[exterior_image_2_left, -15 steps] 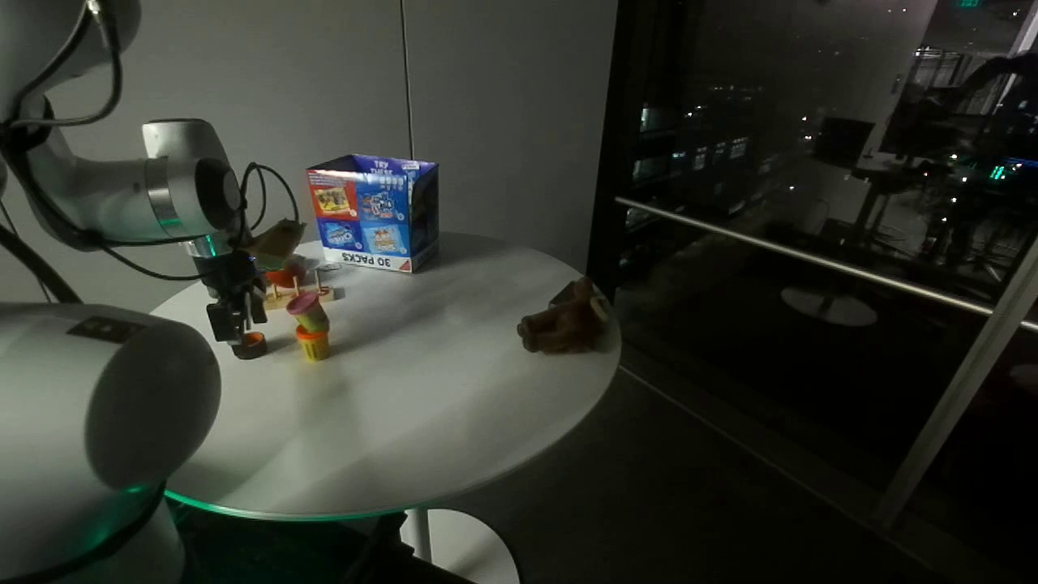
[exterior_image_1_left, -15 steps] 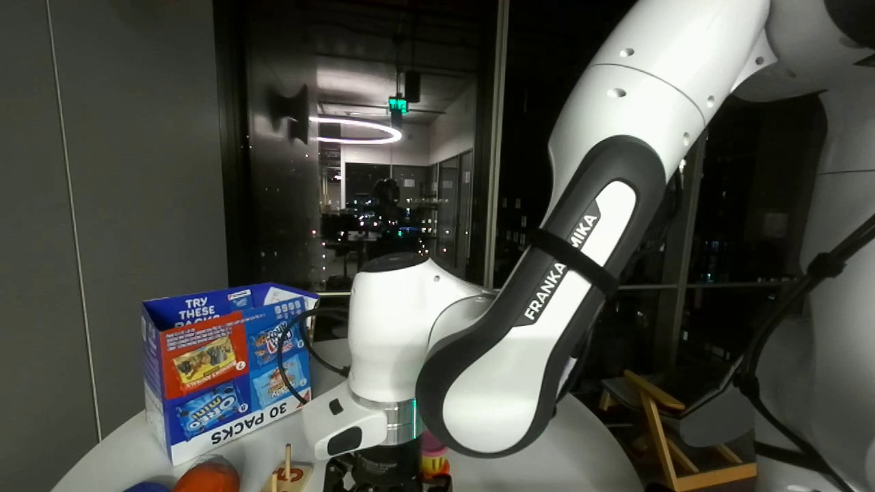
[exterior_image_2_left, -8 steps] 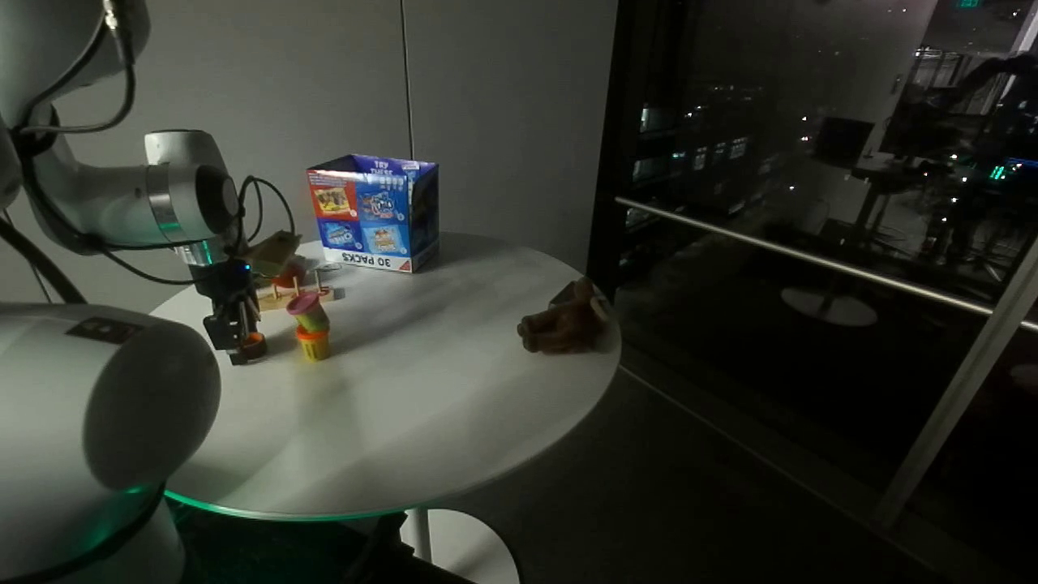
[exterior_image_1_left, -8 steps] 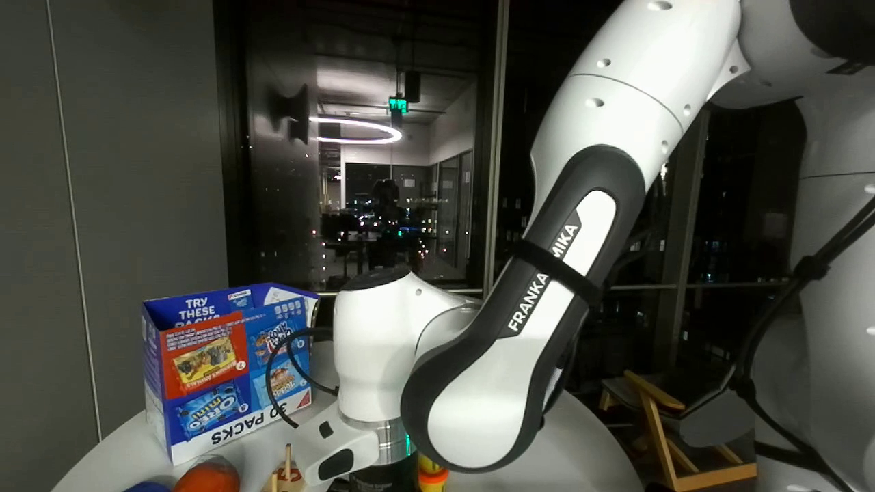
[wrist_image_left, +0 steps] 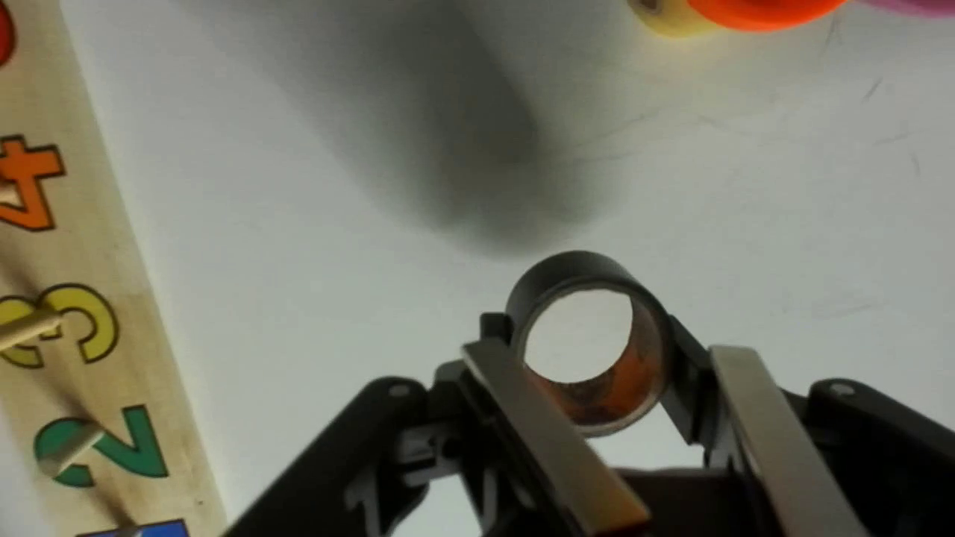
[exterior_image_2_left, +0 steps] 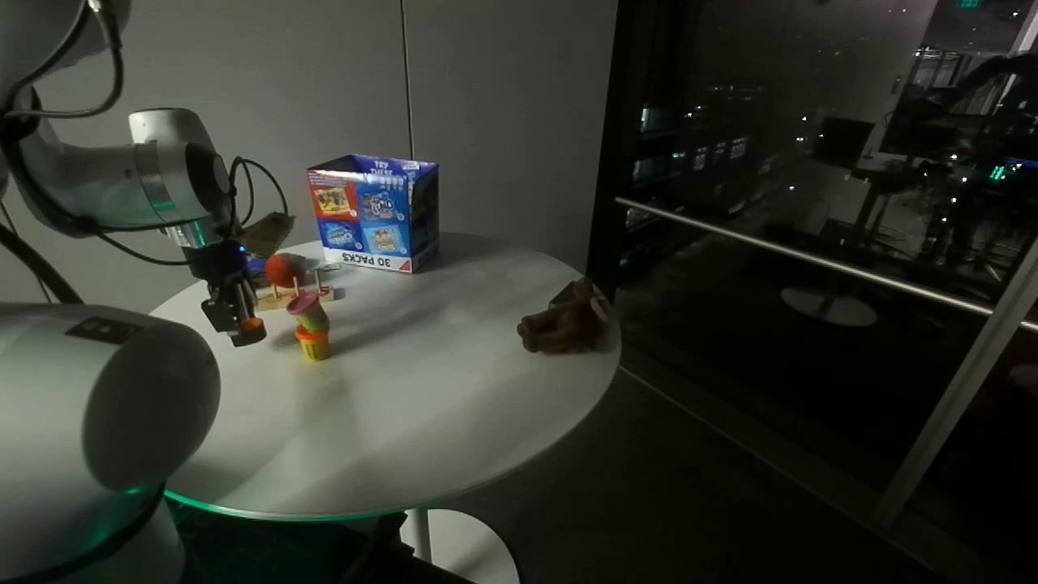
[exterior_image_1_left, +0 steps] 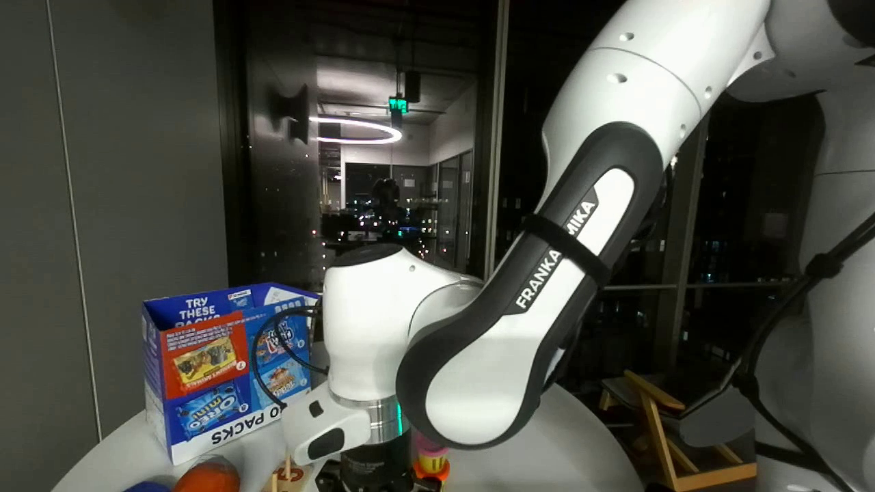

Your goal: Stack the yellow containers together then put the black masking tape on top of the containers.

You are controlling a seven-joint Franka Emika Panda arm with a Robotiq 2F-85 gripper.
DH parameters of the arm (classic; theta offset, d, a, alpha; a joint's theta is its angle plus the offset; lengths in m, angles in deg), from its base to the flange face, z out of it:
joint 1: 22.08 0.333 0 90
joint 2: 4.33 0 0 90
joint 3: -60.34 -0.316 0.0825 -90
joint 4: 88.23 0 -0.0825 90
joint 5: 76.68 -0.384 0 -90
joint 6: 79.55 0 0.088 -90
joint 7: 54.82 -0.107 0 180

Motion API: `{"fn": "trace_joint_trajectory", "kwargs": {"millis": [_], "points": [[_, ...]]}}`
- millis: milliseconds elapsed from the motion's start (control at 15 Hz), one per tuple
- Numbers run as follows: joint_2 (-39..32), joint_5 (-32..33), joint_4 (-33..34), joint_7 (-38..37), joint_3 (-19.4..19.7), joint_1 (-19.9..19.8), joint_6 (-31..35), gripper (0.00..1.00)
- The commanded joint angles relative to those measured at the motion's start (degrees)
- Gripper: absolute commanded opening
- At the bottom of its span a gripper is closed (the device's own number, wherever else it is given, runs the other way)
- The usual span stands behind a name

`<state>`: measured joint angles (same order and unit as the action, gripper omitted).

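The black masking tape (wrist_image_left: 556, 270), a dark ring with an orange-brown inside, is pinched between the fingers of my gripper (wrist_image_left: 589, 356), which is shut on its outer sides. In an exterior view the tape (exterior_image_2_left: 251, 331) hangs slightly above the table. Right beside it there, the two yellow containers stand stacked: the lower container (exterior_image_2_left: 315, 347) has an orange rim, and the upper container (exterior_image_2_left: 310, 315), pink-topped, leans to one side. Parts of the stack show at the wrist view's top right, including the orange rim (wrist_image_left: 768, 10). My arm partly covers the stack (exterior_image_1_left: 432, 465) in an exterior view.
A wooden number board with upright pegs (wrist_image_left: 97, 373) lies near the gripper. Behind it are a red-orange ball (exterior_image_2_left: 284, 269) and a big blue snack carton (exterior_image_2_left: 377, 219). A brown toy (exterior_image_2_left: 565, 320) sits at the round table's (exterior_image_2_left: 422, 389) far edge.
My gripper came down around the tape, shut on it and rose, lifting it off the table. The stacked containers have not moved.
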<state>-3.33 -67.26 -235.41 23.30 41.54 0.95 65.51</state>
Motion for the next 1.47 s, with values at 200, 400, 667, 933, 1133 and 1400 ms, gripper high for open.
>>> {"fn": "trace_joint_trajectory", "kwargs": {"millis": [200, 400, 667, 933, 1133, 1400], "points": [[14.42, 0.45, -1.42, -4.40, -0.57, 0.27, -6.03, 0.26], [18.77, 2.12, -1.15, -8.28, -0.14, -0.21, -10.03, 0.26], [20.99, 5.38, -0.54, -13.35, 0.55, -1.08, -17.14, 0.26], [20.87, 6.43, -1.37, -15.80, 1.55, -0.56, -19.38, 0.25], [19.75, 5.85, -2.55, -16.18, 2.09, -0.35, -18.54, 0.26], [19.67, 6.57, -4.71, -16.51, 2.22, -0.25, -16.53, 0.25]]}}
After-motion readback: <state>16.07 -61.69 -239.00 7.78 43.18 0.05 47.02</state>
